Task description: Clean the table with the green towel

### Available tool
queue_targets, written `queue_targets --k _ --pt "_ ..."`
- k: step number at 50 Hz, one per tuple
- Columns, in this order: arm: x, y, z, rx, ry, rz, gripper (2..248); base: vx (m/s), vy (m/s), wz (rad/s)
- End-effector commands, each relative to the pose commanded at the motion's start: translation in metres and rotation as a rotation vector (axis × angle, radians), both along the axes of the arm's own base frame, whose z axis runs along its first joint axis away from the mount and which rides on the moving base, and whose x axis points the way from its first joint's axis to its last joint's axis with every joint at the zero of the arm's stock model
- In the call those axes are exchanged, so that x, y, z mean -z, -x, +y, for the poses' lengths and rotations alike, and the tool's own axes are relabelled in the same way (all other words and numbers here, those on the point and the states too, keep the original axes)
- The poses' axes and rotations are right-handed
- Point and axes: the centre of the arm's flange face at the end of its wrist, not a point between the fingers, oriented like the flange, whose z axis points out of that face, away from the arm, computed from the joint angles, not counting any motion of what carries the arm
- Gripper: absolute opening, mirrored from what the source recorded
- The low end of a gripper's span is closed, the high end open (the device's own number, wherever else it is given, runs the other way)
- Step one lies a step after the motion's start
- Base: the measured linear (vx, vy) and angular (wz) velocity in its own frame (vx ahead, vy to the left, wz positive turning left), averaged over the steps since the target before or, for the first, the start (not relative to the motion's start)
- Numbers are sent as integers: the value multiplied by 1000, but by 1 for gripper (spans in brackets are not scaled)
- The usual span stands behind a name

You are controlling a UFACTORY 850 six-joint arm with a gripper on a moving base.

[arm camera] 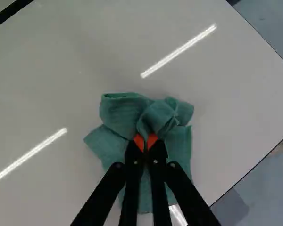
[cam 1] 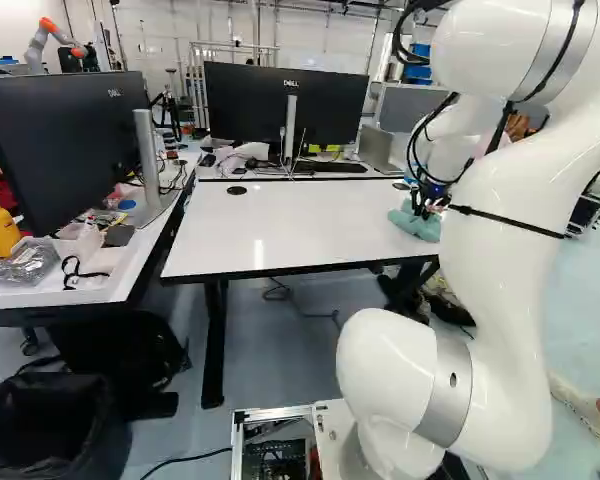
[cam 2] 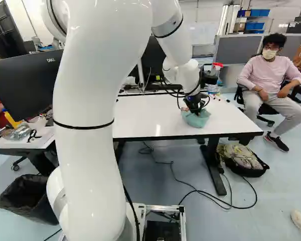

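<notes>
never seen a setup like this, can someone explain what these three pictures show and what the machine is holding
The machine is one white robot arm ending in a black gripper, a two-fingered hand with orange pads. The left and right base views come from two cameras low behind the arm, so they show one scene twice. The wrist view comes from a camera near the gripper, looking along its fingers. The gripper is shut on a bunched green towel, pinching a fold of it, with the rest spread on a white table. A spray bottle stands at the table's far edge, and a monitor beyond it.
</notes>
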Motion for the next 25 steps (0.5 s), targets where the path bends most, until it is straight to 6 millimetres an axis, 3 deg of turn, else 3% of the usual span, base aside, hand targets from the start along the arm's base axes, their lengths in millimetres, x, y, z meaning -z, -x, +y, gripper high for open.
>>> queue_targets --k 9,25 --pt "1 -14 1 -14 4 -6 29 0 0 0" --pt "-8 -12 2 -14 11 -18 29 0 0 0"
